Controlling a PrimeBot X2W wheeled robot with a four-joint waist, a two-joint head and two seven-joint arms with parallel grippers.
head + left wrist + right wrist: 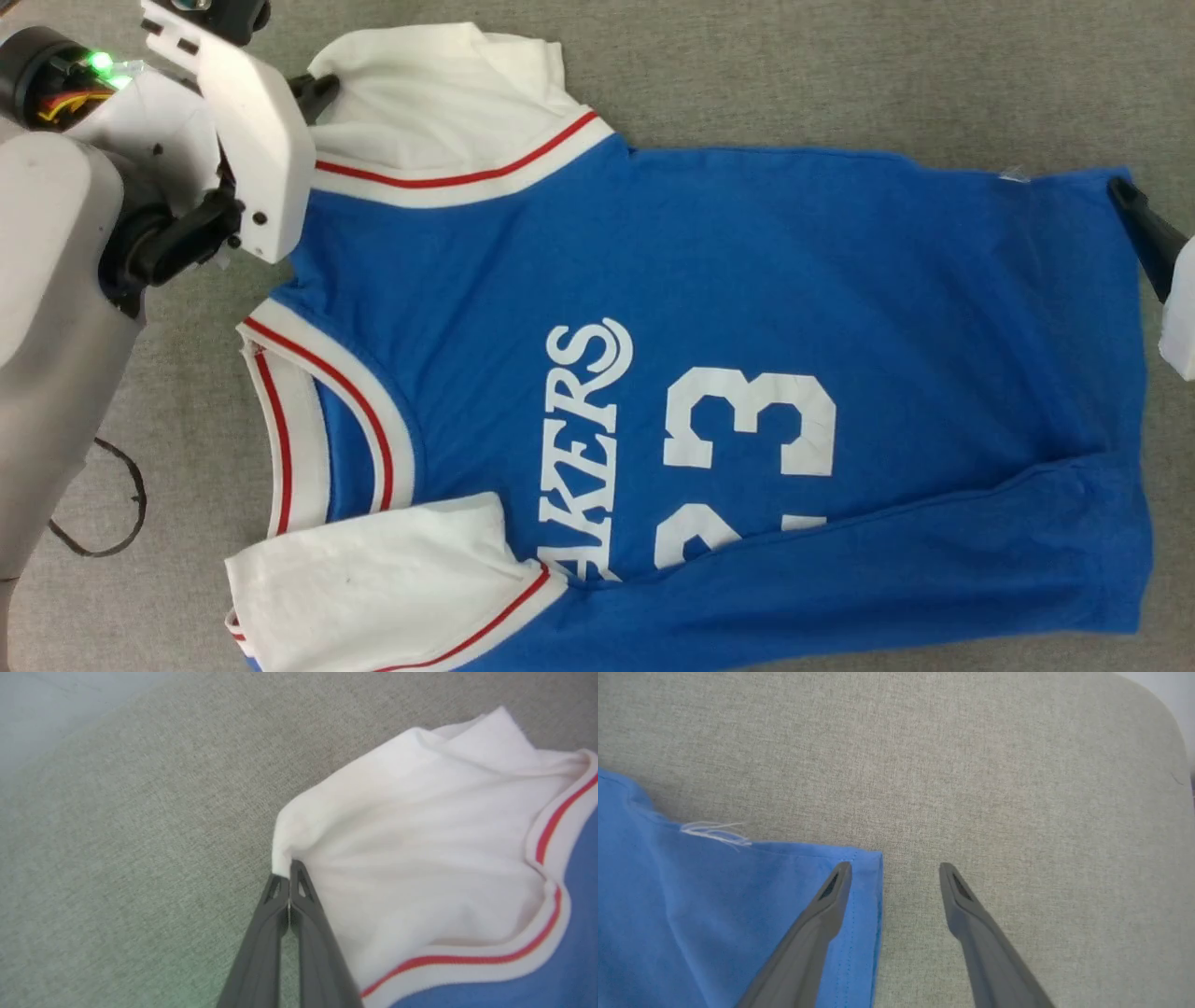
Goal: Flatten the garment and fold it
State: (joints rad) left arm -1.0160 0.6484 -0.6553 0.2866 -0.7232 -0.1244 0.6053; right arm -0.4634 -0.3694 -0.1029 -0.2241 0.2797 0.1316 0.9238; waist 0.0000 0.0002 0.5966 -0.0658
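The garment (747, 280), a royal-blue shirt with white sleeves and red-striped trim, lies front up on the grey cloth surface, neck to the left and hem to the right. Its near side is folded over the lettering and number. My left gripper (288, 872) is shut on the edge of the far white sleeve (420, 835), seen at the upper left in the head view (317, 89). My right gripper (894, 872) stands open at the far hem corner (864, 863), one finger over the blue cloth and the other over bare surface. One of its dark fingers (1144, 233) shows in the head view.
A thin black cable loop (121, 523) lies on the surface at the lower left, beside my left arm (56, 280). The grey surface's edge (56, 732) runs past the left gripper, and its rounded corner (1171, 732) lies beyond the right gripper.
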